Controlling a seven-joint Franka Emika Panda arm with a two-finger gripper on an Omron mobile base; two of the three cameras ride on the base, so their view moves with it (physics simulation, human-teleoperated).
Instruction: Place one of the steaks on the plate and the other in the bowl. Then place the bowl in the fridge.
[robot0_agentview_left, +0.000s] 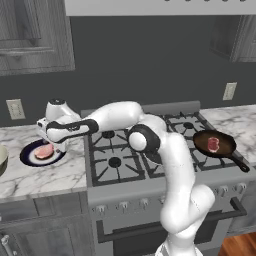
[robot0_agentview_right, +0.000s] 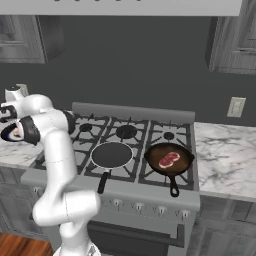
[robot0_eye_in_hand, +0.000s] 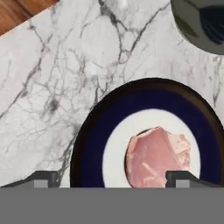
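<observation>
the gripper (robot0_eye_in_hand: 112, 178) is seen with its fingertips (robot0_eye_in_hand: 43, 178) spread wide apart and nothing between them, poised just above the plate (robot0_eye_in_hand: 89, 144). the pale pink steak (robot0_eye_in_hand: 156, 155) lies flat on the plate's centre, between the tips but apparently untouched. beyond the plate, the bowl (robot0_eye_in_hand: 192, 24) sits near on the marble counter (robot0_eye_in_hand: 57, 74). well apart, the marbled red steak (robot0_agentview_right: 169, 159) rests in the black frying pan (robot0_agentview_right: 170, 159) on the stove (robot0_agentview_left: 145, 150) — still to be fetched. trouble is judged most likely on the withdrawal: a tip could catch the placed steak and drag it off-centre, or the wide swing toward the pan could clip the bowl.
</observation>
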